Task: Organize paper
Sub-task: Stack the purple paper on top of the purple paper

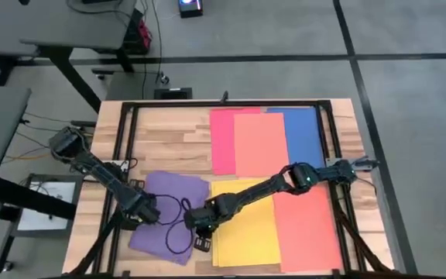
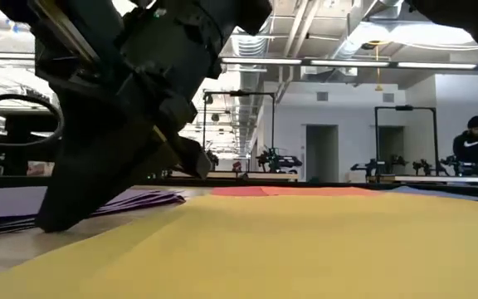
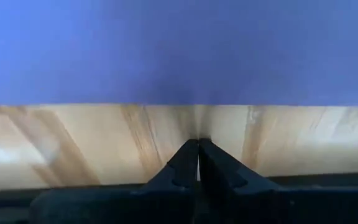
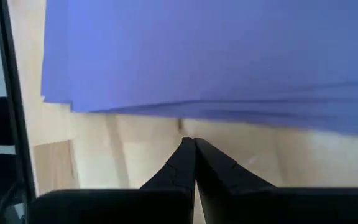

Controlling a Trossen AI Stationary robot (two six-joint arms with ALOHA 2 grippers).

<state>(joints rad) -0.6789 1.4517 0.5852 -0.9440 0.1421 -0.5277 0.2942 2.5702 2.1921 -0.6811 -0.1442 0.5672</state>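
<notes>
- Paper lay over the wooden table (image 1: 169,139) in loose coloured groups: thin purple sheets (image 1: 169,221) fanned near the front left, yellow sheets (image 1: 248,232) beside them, an orange-red sheet (image 1: 307,229) to the right, and pink-red (image 1: 221,139), orange (image 1: 260,146) and blue (image 1: 304,133) sheets overlapping at the back.
- The left gripper (image 1: 147,211) sat low at the left edge of the purple sheets; its wrist view showed the fingertips (image 3: 199,155) pressed together with bare wood between them and the paper edge.
- The right gripper (image 1: 200,221) reached across the yellow sheets to the right edge of the purple fan; its fingertips (image 4: 194,155) were likewise pressed together, holding nothing, just short of the staggered purple edges (image 4: 229,112).
- The step in hand appeared to be squaring the purple fan from both sides.
- Doing it well would probably mean keeping both closed tips flat to the wood, pushing at the lowest sheet's edge, and moving the two sides inward evenly.
- A tip riding over the top sheet would likely buckle or skew it, so a slow, level push seemed safest.
- A black cable (image 1: 178,225) looped across the purple sheets and could drag on them.
</notes>
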